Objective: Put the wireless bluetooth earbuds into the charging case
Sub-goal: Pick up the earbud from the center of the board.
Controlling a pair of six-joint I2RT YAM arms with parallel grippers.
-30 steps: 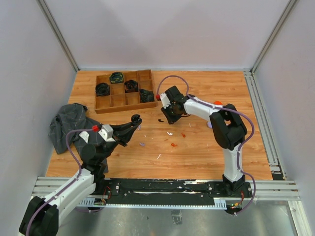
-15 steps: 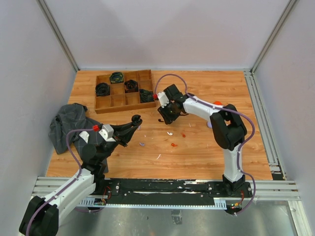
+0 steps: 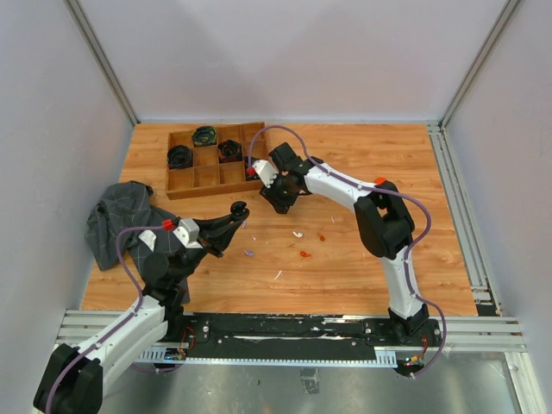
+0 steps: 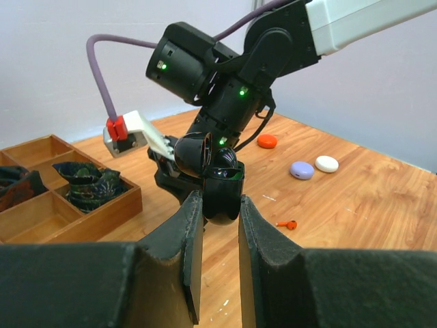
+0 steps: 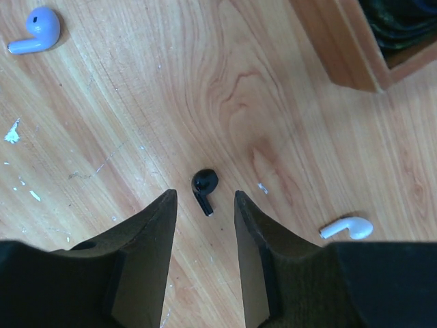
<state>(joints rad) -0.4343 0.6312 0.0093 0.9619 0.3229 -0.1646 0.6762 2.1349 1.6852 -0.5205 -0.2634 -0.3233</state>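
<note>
Entry: earbuds to case, early stage by judgement, with nothing visibly seated. Left arm: lifted clear of the bench (image 3: 379,276), forearm angled toward the middle. The left pincer (image 4: 218,205) is pinched onto the black charging case (image 4: 220,179), which it holds in the air with the lid hinged up; whether a bud already sits inside cannot be told. Bench, middle: at least six loose buds lie flat on the wood, apart from one another: two lavender earbuds (image 5: 34,31), black earbud (image 5: 204,183), white earbud (image 5: 347,227) and two orange-red earbuds (image 4: 288,224). Right arm: reaches across toward the near corner of the wooden tray (image 3: 216,191), wrist turned downward. The right pincer (image 5: 203,198) is spread, one finger on each side of the black earbud, seemingly poised above it and not touching. Far right: orange puck (image 4: 267,141), lavender puck (image 4: 302,170) and white puck (image 4: 327,164), no part of the job. Outstanding: grasp a bud, carry it to the held case, seat it, and repeat.
</note>
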